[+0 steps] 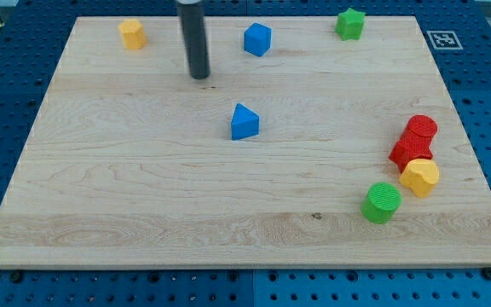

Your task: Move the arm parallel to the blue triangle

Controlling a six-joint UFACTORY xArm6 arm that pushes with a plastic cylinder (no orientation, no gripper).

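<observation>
The blue triangle [245, 122] lies near the middle of the wooden board [143, 196]. My tip [199, 76] is the lower end of a dark rod that comes down from the view's top. It rests on the board up and to the left of the blue triangle, clearly apart from it. A blue cube-like block [257, 39] sits to the right of the rod near the view's top.
A yellow block [132, 34] is at the top left and a green block [350, 23] at the top right. At the right, two red blocks [415, 141], a yellow block [419, 176] and a green cylinder [382, 202] cluster together.
</observation>
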